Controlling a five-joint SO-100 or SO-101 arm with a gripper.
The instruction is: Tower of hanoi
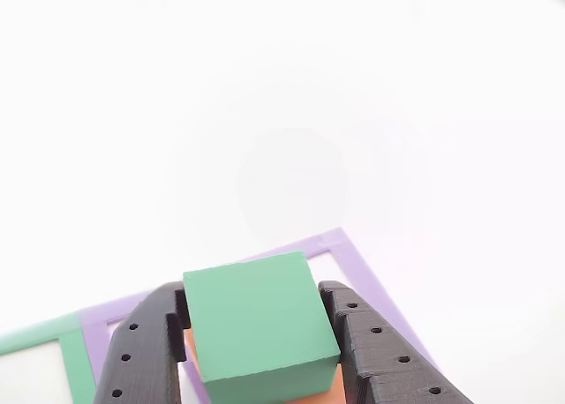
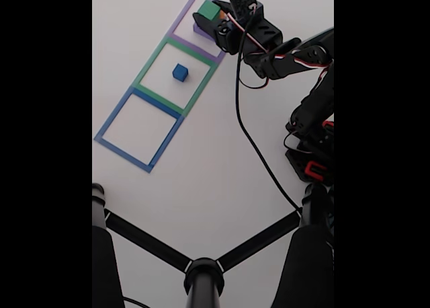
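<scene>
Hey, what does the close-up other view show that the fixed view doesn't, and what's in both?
In the other view: the two black fingers sit at the green block's sides, and an orange block peeks out just beneath it. Contact with the fingers is hard to confirm.

In the fixed view: the small blue cube inside the green taped outline, the blue taped outline with nothing inside it, the arm's cable, and a black stand.

Shared by both: the green block at the gripper, over the purple taped outline.

We note the green block (image 1: 259, 325) as matt and smooth; gripper (image 1: 265, 351) fingers beside it look rough, layered black plastic.
</scene>
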